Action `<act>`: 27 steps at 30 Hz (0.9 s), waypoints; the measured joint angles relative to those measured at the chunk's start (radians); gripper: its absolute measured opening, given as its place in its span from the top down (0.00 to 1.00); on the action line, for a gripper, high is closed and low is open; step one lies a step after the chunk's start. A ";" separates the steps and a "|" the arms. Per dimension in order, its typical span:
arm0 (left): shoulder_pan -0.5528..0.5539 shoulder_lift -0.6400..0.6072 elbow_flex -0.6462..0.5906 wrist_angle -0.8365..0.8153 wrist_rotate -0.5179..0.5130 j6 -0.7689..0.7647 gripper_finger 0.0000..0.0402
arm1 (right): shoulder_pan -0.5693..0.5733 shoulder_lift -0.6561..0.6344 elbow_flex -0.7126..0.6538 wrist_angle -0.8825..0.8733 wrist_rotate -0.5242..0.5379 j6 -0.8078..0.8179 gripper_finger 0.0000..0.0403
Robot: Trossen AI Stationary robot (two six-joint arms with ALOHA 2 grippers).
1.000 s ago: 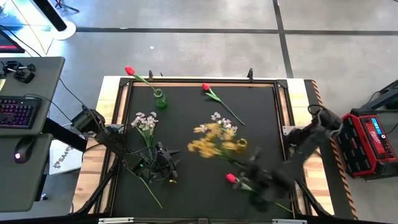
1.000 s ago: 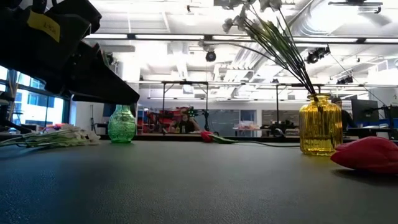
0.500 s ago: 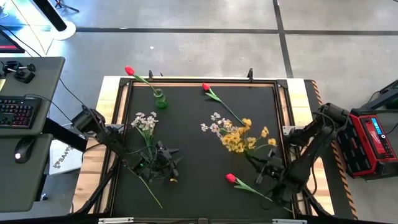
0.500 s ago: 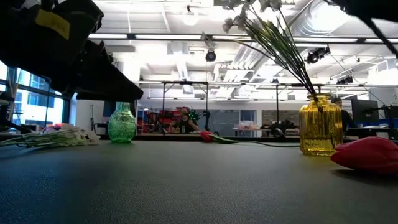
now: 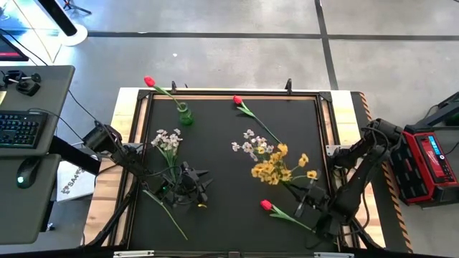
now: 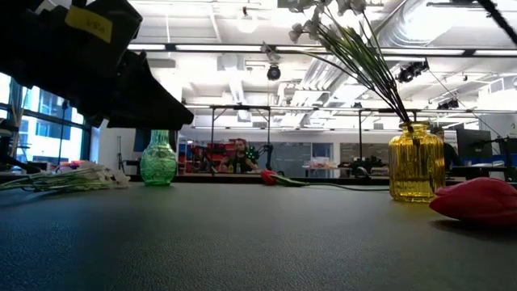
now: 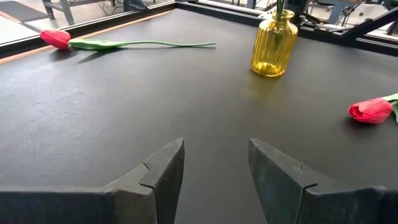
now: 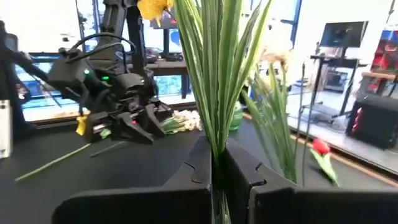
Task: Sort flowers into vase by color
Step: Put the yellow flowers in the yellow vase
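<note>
The yellow blossom bunch (image 5: 280,170) is off the table (image 5: 229,222), its green stems pinched in the clenched jaws of the right gripper (image 8: 217,158). In the high view that gripper (image 5: 310,199) sits near the table's right front corner, and the yellow heads spread out over the spot where the yellow vase (image 6: 416,162) stands. That vase already carries a bunch of small white blossoms (image 5: 247,145), whose stems lean steeply out of its neck in the low view.

3 red tulips show:
- 1 red tulip (image 5: 149,81) stands in the green vase (image 5: 185,115) near the back left corner, leaning out past the table's edge.
- 1 red tulip (image 5: 237,100) lies flat at the back of the table, its stem running toward the yellow vase.
- 1 red tulip (image 5: 266,206) lies flat near the front, just beside the right gripper.

Another white-pinkish bunch (image 5: 168,140) lies flat on the left half of the table, its long stem running toward the front edge. The left gripper (image 5: 192,188) hangs low just beside that stem. Its jaws are released, spread apart with only bare table between them in the left wrist view (image 7: 214,149).
</note>
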 joint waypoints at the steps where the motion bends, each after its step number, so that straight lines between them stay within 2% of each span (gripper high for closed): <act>1: 0.000 0.000 0.000 0.002 0.000 0.001 0.59 | 0.002 0.000 0.003 0.030 -0.028 -0.007 1.00; 4: 0.001 0.000 0.000 0.004 0.000 0.002 0.59 | -0.014 0.004 0.003 0.205 -0.143 -0.164 1.00; 9: 0.015 0.000 0.000 0.004 0.003 0.000 0.59 | -0.083 0.020 -0.004 0.620 -0.315 -0.705 1.00; 12: 0.023 0.000 0.000 0.011 0.013 0.008 0.59 | -0.142 0.020 -0.069 0.890 -0.462 -0.991 1.00; 16: 0.027 0.000 0.000 0.015 0.047 0.009 0.59 | -0.226 -0.003 -0.231 1.411 -0.691 -1.295 1.00; 19: 0.027 0.000 0.000 0.037 0.060 0.011 0.59 | -0.265 -0.033 -0.362 1.800 -0.803 -1.481 1.00; 23: 0.026 0.000 0.000 0.087 0.070 0.069 0.59 | -0.274 -0.088 -0.520 2.157 -0.844 -1.659 1.00; 27: 0.025 0.001 0.000 0.147 0.079 0.122 0.59 | -0.275 -0.191 -0.625 2.170 -0.823 -1.672 1.00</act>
